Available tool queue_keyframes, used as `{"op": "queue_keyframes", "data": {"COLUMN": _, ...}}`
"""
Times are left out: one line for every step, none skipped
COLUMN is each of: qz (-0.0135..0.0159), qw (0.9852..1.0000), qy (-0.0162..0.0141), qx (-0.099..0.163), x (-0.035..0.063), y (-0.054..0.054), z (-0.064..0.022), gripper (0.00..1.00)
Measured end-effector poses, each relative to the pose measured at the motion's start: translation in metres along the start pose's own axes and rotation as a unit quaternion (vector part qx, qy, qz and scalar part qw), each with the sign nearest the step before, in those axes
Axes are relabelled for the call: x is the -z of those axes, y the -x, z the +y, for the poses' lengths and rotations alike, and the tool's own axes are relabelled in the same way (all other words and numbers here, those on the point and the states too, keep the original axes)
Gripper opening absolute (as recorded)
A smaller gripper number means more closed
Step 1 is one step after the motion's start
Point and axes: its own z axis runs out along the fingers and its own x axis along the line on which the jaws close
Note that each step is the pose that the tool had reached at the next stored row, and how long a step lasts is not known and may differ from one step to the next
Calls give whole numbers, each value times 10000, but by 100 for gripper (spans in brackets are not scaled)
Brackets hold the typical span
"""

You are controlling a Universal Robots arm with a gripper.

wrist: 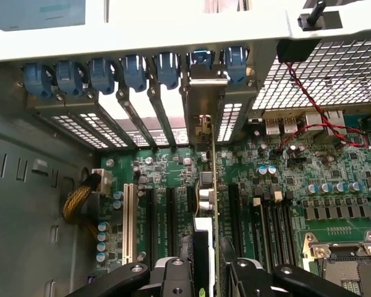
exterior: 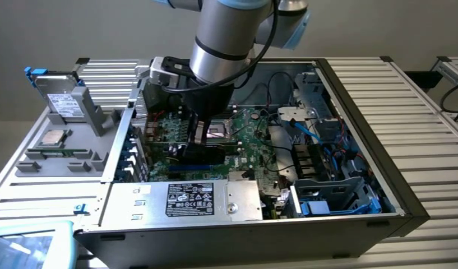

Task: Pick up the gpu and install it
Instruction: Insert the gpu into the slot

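The gpu [wrist: 205, 185] stands on edge between my gripper's [wrist: 207, 266] two black fingers [wrist: 173, 275], which are shut on it. Its metal bracket [wrist: 204, 105] sits against a rear slot opening of the case. Its lower edge lines up with an expansion slot on the green motherboard [wrist: 284, 185]; I cannot tell how deep it sits. In the exterior view the gripper [exterior: 195, 143] reaches down inside the open computer case and the dark card [exterior: 210, 150] shows just below it over the motherboard [exterior: 248, 134].
Blue slot latches [wrist: 136, 71] line the rear wall. Yellow cables [wrist: 77, 198] and a red-black wire [wrist: 315, 111] flank the card. The CPU socket [wrist: 346, 266] is close by. The power supply [exterior: 184, 199], a drive cage [exterior: 333, 196] and a parts tray [exterior: 64, 140] surround the board.
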Motion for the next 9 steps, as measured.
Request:
{"op": "queue_keyframes", "data": {"qz": 0, "qw": 10000, "qy": 0, "qx": 0, "x": -2, "y": 0, "z": 0, "gripper": 27}}
{"op": "queue_keyframes", "data": {"qz": 0, "qw": 10000, "qy": 0, "qx": 0, "x": -5, "y": 0, "z": -1, "gripper": 27}}
{"op": "queue_keyframes", "data": {"qz": -1, "qw": 10000, "qy": 0, "qx": 0, "x": -8, "y": 1, "z": -2, "gripper": 27}}
{"op": "queue_keyframes", "data": {"qz": -1, "qw": 10000, "qy": -1, "qx": 0, "x": -12, "y": 1, "z": -3, "gripper": 27}}
{"op": "queue_keyframes", "data": {"qz": 0, "qw": 10000, "qy": 0, "qx": 0, "x": -15, "y": 1, "z": -3, "gripper": 27}}
{"op": "queue_keyframes", "data": {"qz": 0, "qw": 10000, "qy": 0, "qx": 0, "x": -17, "y": 1, "z": -3, "gripper": 27}}
{"op": "queue_keyframes", "data": {"qz": 0, "qw": 10000, "qy": 0, "qx": 0, "x": -19, "y": 1, "z": -3, "gripper": 27}}
{"op": "queue_keyframes", "data": {"qz": 0, "qw": 10000, "qy": 0, "qx": -1, "x": -21, "y": 1, "z": -2, "gripper": 27}}
{"op": "queue_keyframes", "data": {"qz": 0, "qw": 10000, "qy": -4, "qx": -1, "x": -23, "y": 1, "z": -1, "gripper": 27}}
